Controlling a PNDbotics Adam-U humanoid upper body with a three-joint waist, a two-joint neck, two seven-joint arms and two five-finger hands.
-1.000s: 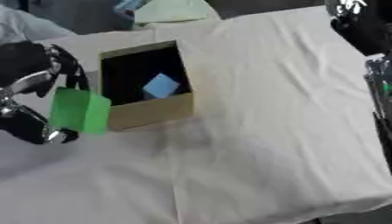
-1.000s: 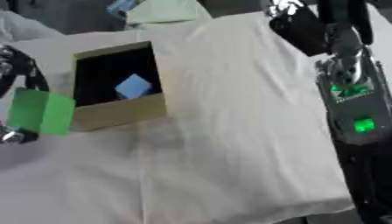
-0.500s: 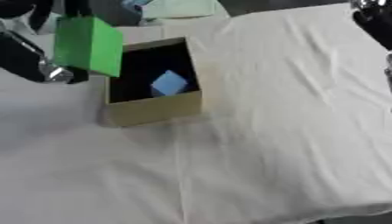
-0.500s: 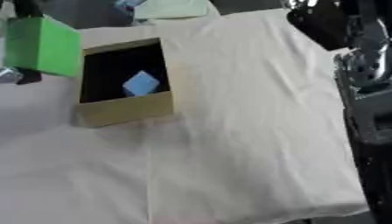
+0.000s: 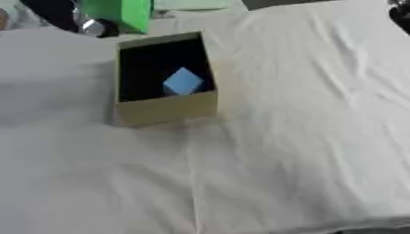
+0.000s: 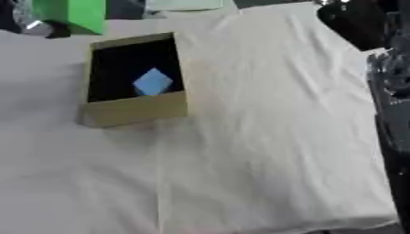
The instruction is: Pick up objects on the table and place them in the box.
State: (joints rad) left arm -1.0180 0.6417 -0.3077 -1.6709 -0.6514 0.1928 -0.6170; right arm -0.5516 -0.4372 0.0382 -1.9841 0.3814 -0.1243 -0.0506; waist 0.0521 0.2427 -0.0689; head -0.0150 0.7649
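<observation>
Green block, held by the left robot hand, hangs beyond the cardboard box's far rim; a blue cube lies inside.

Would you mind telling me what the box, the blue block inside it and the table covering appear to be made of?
The box looks like matte tan cardboard: flat thin walls, crisp folded edges, dark inside. The blue block has flat, evenly coloured faces with no gloss, possibly foam or painted wood; the look leaves that open. The table covering is white cloth, shown by its soft creases and folds.
</observation>
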